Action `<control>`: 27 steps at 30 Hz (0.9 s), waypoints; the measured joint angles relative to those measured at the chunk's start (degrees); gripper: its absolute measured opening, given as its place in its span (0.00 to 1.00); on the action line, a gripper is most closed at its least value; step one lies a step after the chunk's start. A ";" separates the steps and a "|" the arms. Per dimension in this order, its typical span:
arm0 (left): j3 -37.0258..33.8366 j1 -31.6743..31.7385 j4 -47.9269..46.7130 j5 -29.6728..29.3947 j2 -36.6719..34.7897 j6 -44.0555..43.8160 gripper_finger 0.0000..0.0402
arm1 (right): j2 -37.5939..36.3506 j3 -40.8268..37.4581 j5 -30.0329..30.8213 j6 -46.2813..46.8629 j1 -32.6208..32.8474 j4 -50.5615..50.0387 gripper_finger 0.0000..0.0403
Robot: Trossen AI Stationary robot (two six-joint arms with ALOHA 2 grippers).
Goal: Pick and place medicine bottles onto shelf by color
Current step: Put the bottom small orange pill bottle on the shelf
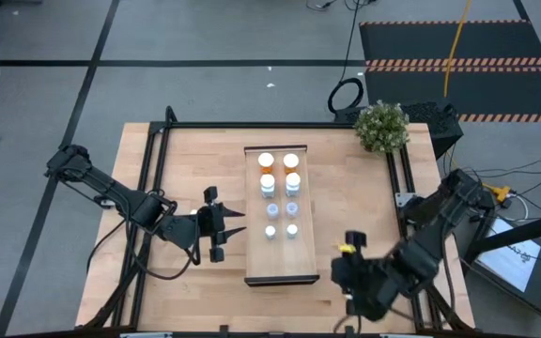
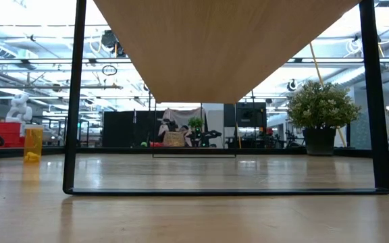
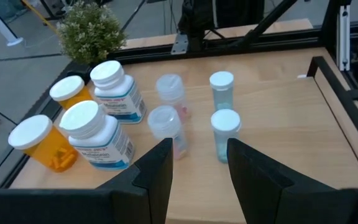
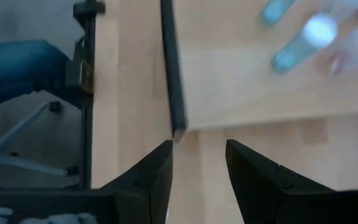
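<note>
The shelf [image 1: 281,272] holds eight medicine bottles [image 1: 279,195] in paired rows: orange, white, clear, blue. The left gripper [image 1: 234,222] hovers just beside its left edge, jaws apart and empty. The right gripper [image 1: 348,250] hangs off its near right corner, jaws open.

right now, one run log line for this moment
left gripper open beside shelf | right gripper open, empty | eight medicine bottles on shelf

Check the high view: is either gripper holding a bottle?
No. The left gripper and right gripper are both empty; all bottles but one stand on the shelf.
</note>
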 joint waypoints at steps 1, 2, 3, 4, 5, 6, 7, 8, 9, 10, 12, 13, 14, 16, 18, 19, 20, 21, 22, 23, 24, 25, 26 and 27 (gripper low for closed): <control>0.00 0.00 0.14 0.00 0.00 -0.23 0.38 | 0.00 -1.10 0.10 1.69 1.08 0.31 0.36; 0.00 0.00 0.29 0.02 0.00 -0.36 0.38 | -0.06 -2.32 0.13 3.29 2.00 0.67 0.36; 0.00 0.00 0.46 0.06 0.00 -0.57 0.38 | -0.07 -3.60 0.13 5.00 2.87 0.97 0.36; 0.00 0.00 0.51 0.07 0.00 -0.96 0.38 | -0.05 -4.87 0.14 6.70 3.70 1.06 0.36; 0.00 0.00 0.49 0.10 0.00 -1.54 0.38 | -0.04 -6.37 0.15 8.45 4.47 1.26 0.36; 0.00 0.00 0.45 0.11 0.00 -2.25 0.38 | -0.04 -7.90 0.12 10.15 5.15 1.65 0.36; 0.00 0.00 0.36 0.12 0.00 -3.04 0.38 | -0.04 -9.41 0.10 11.57 5.77 2.13 0.36; 0.00 0.00 0.34 0.13 0.00 -3.78 0.38 | -0.04 -11.05 0.06 12.76 6.35 2.95 0.36; 0.00 -0.11 0.32 0.12 0.01 -4.60 0.38 | -0.04 -12.61 0.02 13.75 6.90 3.78 0.36; 0.00 -0.22 0.39 0.09 0.29 -5.38 0.38 | -0.04 -14.11 0.02 14.52 7.42 4.72 0.36; 0.00 -0.57 0.53 0.06 1.16 -6.42 0.38 | -0.02 -16.77 -0.04 15.60 8.23 6.77 0.36; 0.00 -0.94 0.38 0.11 1.64 -6.73 0.38 | -0.02 -17.98 -0.02 15.95 8.55 7.81 0.36; 0.00 -1.25 0.36 0.12 2.18 -7.19 0.38 | -0.02 -19.21 -0.04 16.13 8.79 9.05 0.36; 0.01 -1.67 1.01 0.12 3.43 -7.86 0.38 | -0.02 -21.40 -0.07 16.25 9.30 11.33 0.36; 0.00 -1.81 1.02 0.17 4.74 -8.47 0.38 | 0.00 -23.22 -0.04 16.83 9.52 13.72 0.36; 0.00 -1.90 1.28 0.13 5.36 -9.15 0.38 | 0.00 -24.00 -0.30 17.34 9.56 14.53 0.37; 0.00 -1.86 1.72 0.09 5.95 -9.73 0.38 | 0.00 -24.78 -1.30 17.73 9.52 15.15 0.37; 0.00 -1.88 2.06 0.07 6.45 -10.45 0.38 | 0.01 -25.33 -1.81 18.13 9.52 15.37 0.39; 0.00 -1.92 2.08 0.09 6.98 -11.17 0.38 | 0.02 -25.83 -2.43 18.43 9.52 15.77 0.40; 0.00 -2.02 2.05 0.10 7.55 -12.19 0.38 | -0.02 -26.38 -2.97 18.60 9.52 16.37 0.41; 0.00 -2.20 1.99 0.12 8.14 -13.17 0.38 | -0.04 -26.87 -3.36 18.60 9.52 16.91 0.43; 0.00 -2.46 1.85 0.12 8.69 -14.03 0.38 | -0.02 -27.32 -4.05 18.60 9.59 17.40 0.44; 0.00 -2.69 1.85 0.11 9.19 -14.59 0.38 | -0.02 -27.81 -4.51 18.67 9.75 17.90 0.46; 0.00 -2.88 1.91 0.11 9.65 -14.99 0.38 | -0.02 -28.23 -4.55 18.82 9.84 18.79 0.48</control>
